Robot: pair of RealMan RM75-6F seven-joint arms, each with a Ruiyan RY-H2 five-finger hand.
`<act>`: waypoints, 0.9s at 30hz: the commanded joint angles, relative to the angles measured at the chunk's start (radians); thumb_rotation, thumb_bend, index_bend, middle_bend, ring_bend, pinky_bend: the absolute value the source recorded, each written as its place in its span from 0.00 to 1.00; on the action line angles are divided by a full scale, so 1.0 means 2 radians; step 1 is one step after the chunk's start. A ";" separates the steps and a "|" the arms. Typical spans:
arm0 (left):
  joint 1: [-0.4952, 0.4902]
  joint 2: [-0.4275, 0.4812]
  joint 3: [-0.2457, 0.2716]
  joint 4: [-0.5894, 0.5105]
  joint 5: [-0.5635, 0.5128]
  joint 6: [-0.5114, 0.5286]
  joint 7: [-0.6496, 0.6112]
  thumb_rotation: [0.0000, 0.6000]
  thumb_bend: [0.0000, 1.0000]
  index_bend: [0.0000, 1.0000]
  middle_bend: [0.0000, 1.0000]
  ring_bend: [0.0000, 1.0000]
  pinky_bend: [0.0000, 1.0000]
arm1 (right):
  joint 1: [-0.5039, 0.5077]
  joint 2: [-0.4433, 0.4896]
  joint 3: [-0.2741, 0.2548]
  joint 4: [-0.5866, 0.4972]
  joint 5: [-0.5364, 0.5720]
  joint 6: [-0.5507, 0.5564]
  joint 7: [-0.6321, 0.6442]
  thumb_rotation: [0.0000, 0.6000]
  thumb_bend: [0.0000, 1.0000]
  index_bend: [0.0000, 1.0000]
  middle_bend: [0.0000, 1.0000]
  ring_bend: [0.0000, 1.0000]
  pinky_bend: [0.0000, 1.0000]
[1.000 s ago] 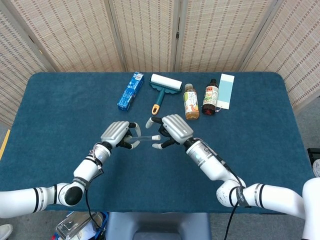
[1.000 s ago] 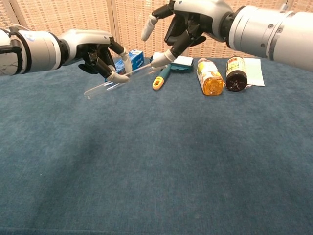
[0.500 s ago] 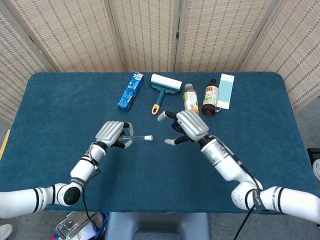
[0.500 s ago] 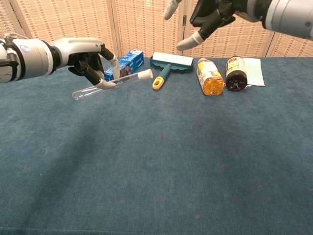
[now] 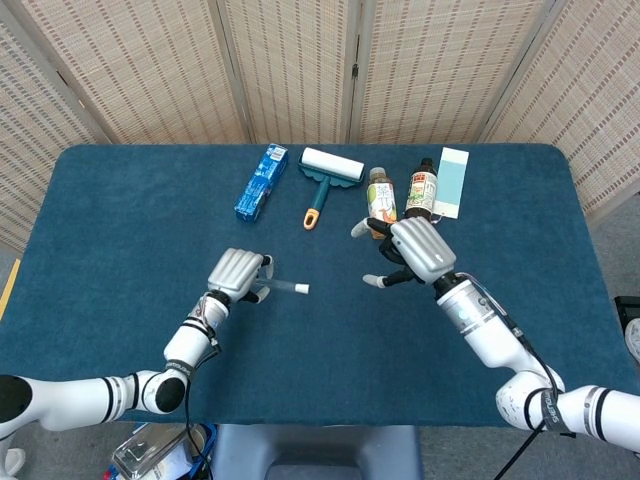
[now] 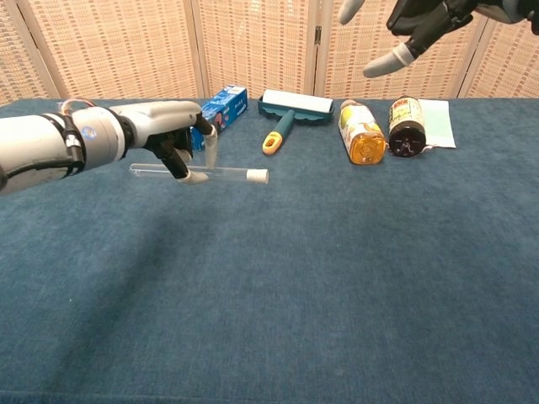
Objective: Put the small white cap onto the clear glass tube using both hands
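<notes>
My left hand [image 5: 237, 275] [image 6: 173, 139] holds the clear glass tube [image 6: 198, 172] level above the blue table. The small white cap [image 5: 301, 289] [image 6: 258, 176] sits on the tube's right end. In the head view only the capped end of the tube sticks out from under the hand. My right hand [image 5: 412, 251] is off to the right, well apart from the tube, fingers spread with nothing in them. In the chest view only its fingers [image 6: 413, 34] show at the top right.
Along the far side of the table lie a blue box [image 5: 261, 181], a lint roller [image 5: 327, 175], an orange-juice bottle [image 5: 381, 203], a dark bottle [image 5: 422, 193] and a pale card [image 5: 451, 181]. The right hand hovers close to the two bottles.
The right hand let go of the cap end and drew away to the right and up. The left hand lowered the capped tube and turned it level.
</notes>
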 commanded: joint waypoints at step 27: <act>0.000 -0.081 -0.004 0.108 -0.012 -0.037 0.043 1.00 0.35 0.43 1.00 1.00 1.00 | -0.005 0.000 0.000 0.020 -0.001 -0.010 0.021 1.00 0.10 0.34 1.00 1.00 1.00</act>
